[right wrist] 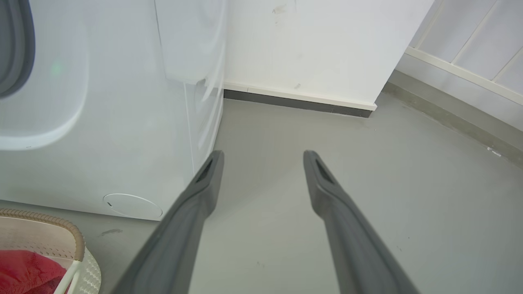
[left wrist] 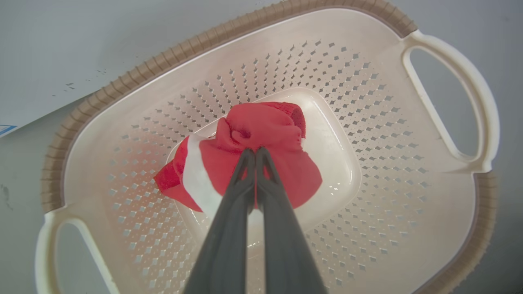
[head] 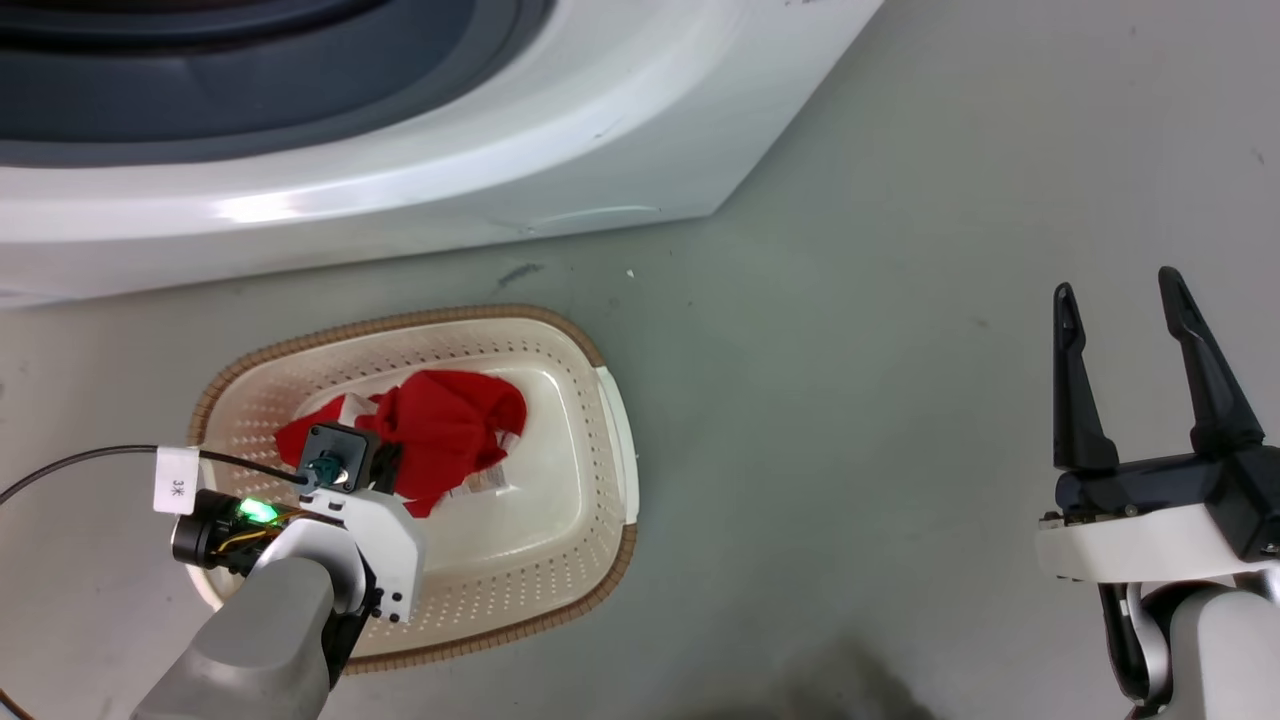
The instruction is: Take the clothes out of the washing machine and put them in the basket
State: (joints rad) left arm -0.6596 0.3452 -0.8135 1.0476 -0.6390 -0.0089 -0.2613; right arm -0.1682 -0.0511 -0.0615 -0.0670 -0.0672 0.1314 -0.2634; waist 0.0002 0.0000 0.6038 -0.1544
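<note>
The large white front-loading washing machine (head: 400,150) stands far and left. Nearer, on the grey floor (head: 850,400), sits the cream-white perforated plastic basket (head: 560,480) with a brown woven-look rim; the bright red soft clothes (head: 450,425) with white trim lie on its bottom. The left gripper (left wrist: 255,152) has its jaws pressed together, pinching a red fold. To finish well, I judge: spread them fully, then lift straight up so nothing snags. The right gripper (head: 1117,282), well right, stands spread and empty
</note>
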